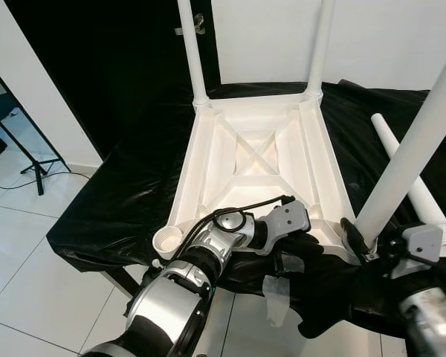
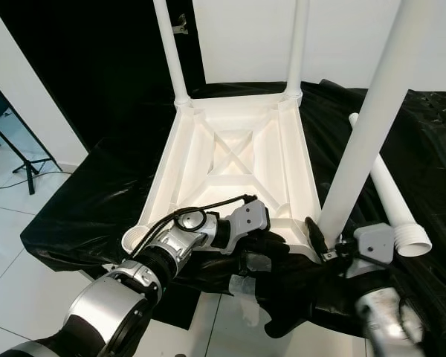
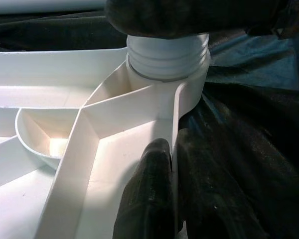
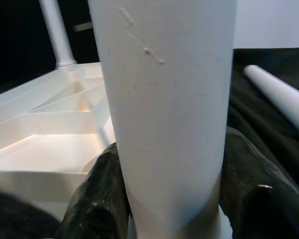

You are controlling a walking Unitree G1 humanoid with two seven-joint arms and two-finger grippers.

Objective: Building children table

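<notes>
The white table top [image 1: 208, 160] lies upside down on a black-covered surface. Two white legs [image 1: 192, 52] [image 1: 321, 44] stand upright in its far corners. A third leg [image 1: 412, 152] stands in the near right corner; its ribbed end [image 3: 167, 55] sits in the socket with ribs showing. My right gripper [image 1: 364, 242] is shut on this leg near its base, one black finger [image 4: 102, 199] on each side. My left gripper [image 1: 308, 247] reaches across and is shut on the table top's rim beside that corner, with one finger [image 3: 149, 199] inside the wall. The near left socket [image 1: 167, 239] holds nothing.
A loose white leg [image 2: 394, 204] lies on the black cloth [image 1: 126, 193] to the right of the table top. A black tripod stand [image 1: 26, 160] is on the white tiled floor [image 1: 30, 253] at the left. A strip of clear tape [image 1: 276, 297] hangs at the front edge.
</notes>
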